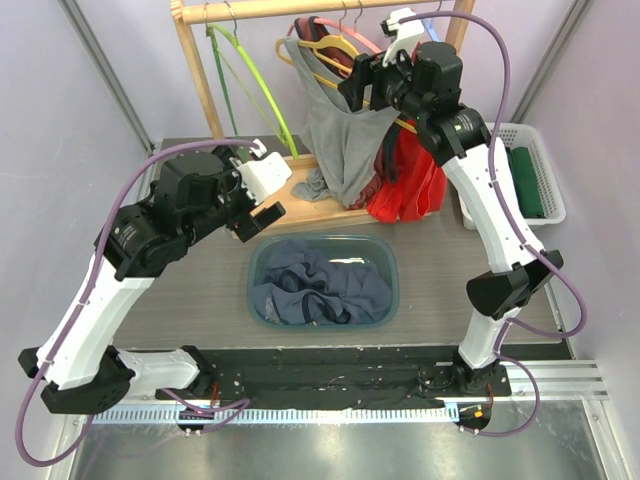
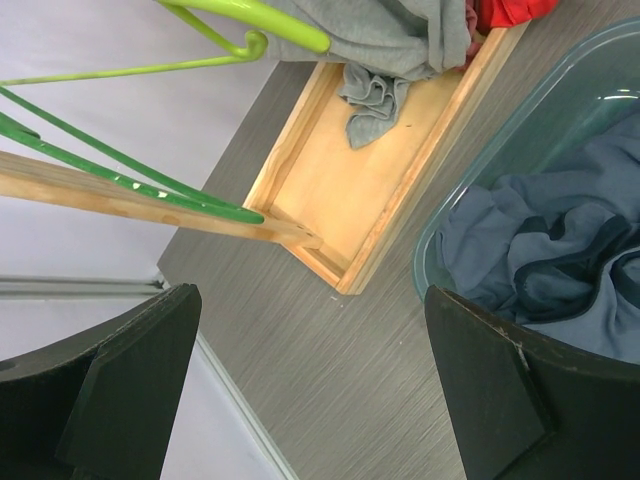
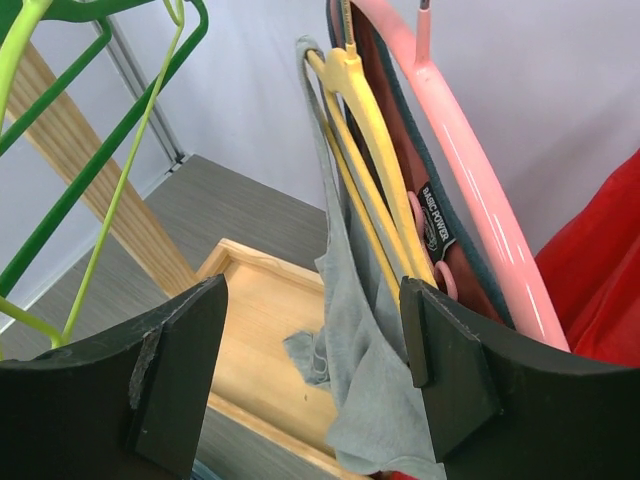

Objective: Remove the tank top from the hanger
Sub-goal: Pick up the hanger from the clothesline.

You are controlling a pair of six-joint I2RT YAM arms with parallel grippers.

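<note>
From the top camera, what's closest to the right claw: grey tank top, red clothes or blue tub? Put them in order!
1. Grey tank top, hanging just beside the right gripper.
2. Red garment, hanging lower, to its right.
3. Blue tub, down on the table.

The clothes rack [image 1: 195, 75] stands at the far side of the table [image 1: 200, 300]. On its rail, 2 empty hangers [image 1: 255, 85] hang left of the tank top [image 1: 345, 140], which hangs on its hanger [image 1: 335, 45] with its hem lying in the base tray [image 1: 300, 205]. A tub [image 1: 397, 285] holding clothes [image 1: 320, 285] sits before the rack, and a basket [image 1: 555, 180] is at the right.
</note>
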